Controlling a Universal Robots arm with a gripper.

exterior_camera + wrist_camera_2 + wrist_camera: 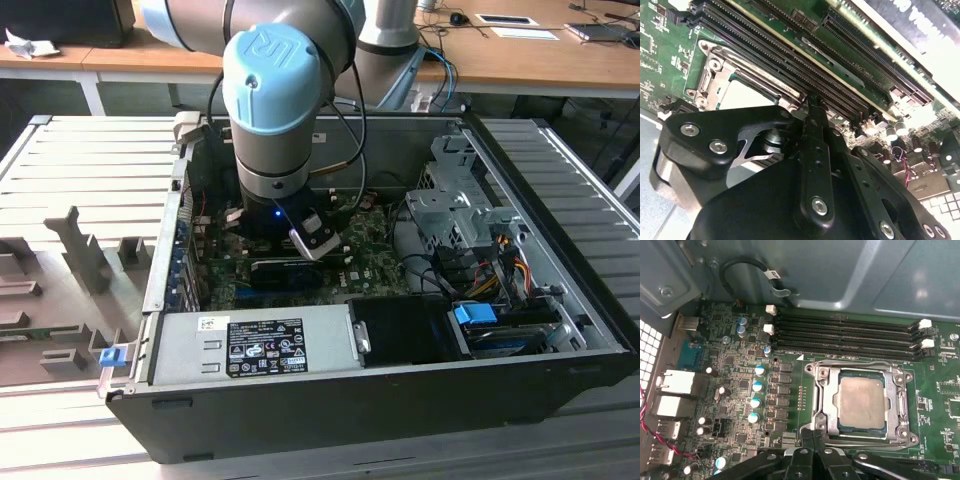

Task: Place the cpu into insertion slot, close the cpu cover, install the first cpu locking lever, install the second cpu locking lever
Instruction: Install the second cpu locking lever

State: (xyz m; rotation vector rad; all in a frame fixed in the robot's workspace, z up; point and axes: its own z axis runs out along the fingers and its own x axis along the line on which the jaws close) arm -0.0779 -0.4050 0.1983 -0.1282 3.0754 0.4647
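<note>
Cpu point(861, 401) already sits flat in the insertion slot point(826, 405) under the shut cpu cover point(900, 405), and I see my gripper point(812, 437), fingers pinched together on nothing, poised at the socket's near edge beside the locking lever point(860, 441).

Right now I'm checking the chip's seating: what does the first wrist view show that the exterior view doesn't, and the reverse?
First wrist view: the chip lying in its socket with the metal cover down around it, beside the memory slots. Exterior view: the whole open computer case, its power supply, and the arm reaching in. Both: the green board.
</note>
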